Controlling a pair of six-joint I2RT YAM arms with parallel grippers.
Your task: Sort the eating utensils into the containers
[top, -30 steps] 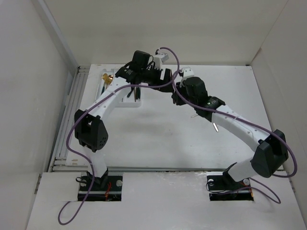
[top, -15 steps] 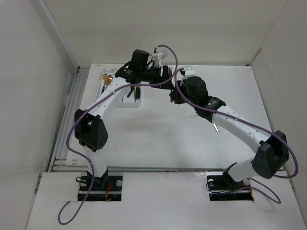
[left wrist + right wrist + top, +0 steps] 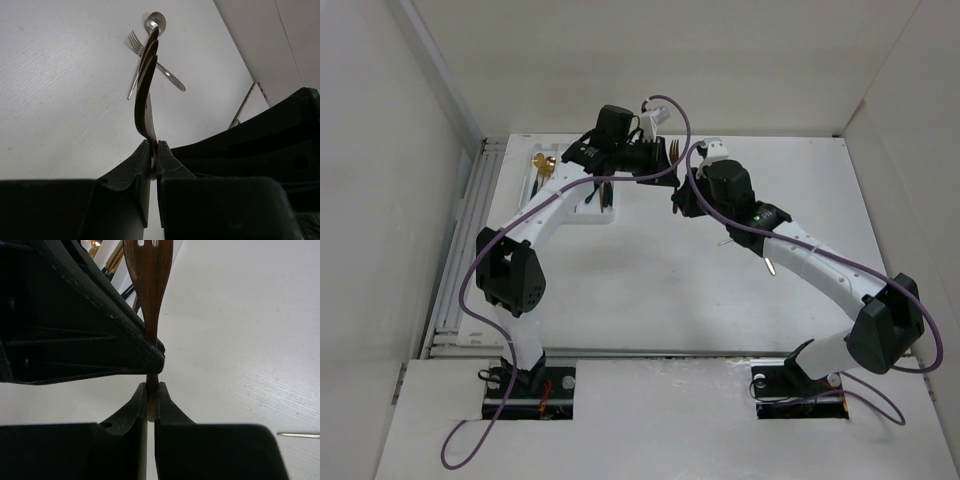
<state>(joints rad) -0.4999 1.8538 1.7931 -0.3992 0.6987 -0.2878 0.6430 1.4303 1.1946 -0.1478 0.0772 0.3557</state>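
The wooden fork [image 3: 673,150] is in the air above the far middle of the bench [image 3: 650,290], just to the right of the white tray [image 3: 582,212], and it is held from two sides at once. The left claw [image 3: 154,150] is clenched on the fork [image 3: 145,95] at its neck, so the curved head with the tines stands out beyond the fingertips. The right claw [image 3: 151,390] is clenched on the handle of the same fork [image 3: 149,275], directly below the black body of the left claw [image 3: 75,330]; the two claws are almost touching. On the bench under the fork, a silver fork [image 3: 133,67] and a silver spoon [image 3: 172,79] lie crossed over each other. In the tray a gold-headed utensil [image 3: 546,163] lies near the far left corner.
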